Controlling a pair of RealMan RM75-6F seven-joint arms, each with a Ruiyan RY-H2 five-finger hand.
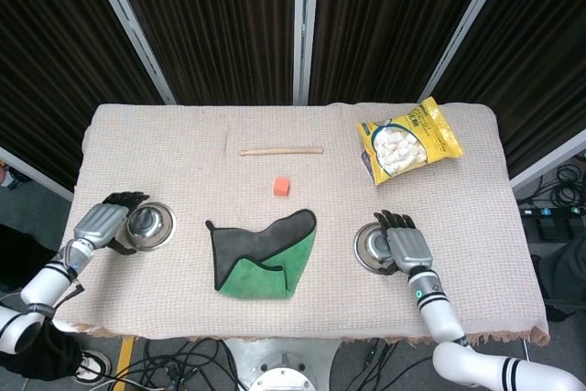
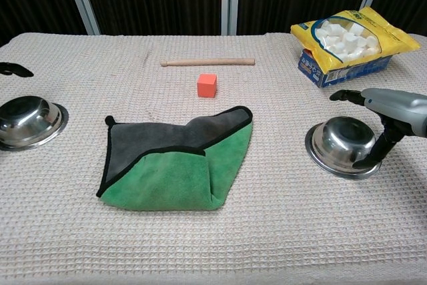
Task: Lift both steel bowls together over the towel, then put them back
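Note:
Two steel bowls stand on the cloth-covered table either side of a green and grey towel (image 1: 265, 254) (image 2: 177, 158). The left bowl (image 1: 151, 224) (image 2: 27, 119) has my left hand (image 1: 108, 223) at its outer rim, fingers spread and curving toward it; only dark fingertips of that hand (image 2: 13, 69) show in the chest view. The right bowl (image 1: 375, 246) (image 2: 343, 145) has my right hand (image 1: 407, 244) (image 2: 393, 115) at its outer side, fingers reaching over the far rim and the thumb down by the near rim. Both bowls rest on the table, and neither hand holds anything.
A wooden stick (image 1: 281, 150) (image 2: 207, 62) lies at the back, with an orange cube (image 1: 282, 187) (image 2: 207, 85) in front of it. At the back right is a yellow snack bag (image 1: 406, 141) (image 2: 350, 43). The table's front edge (image 1: 275, 331) is close behind the hands.

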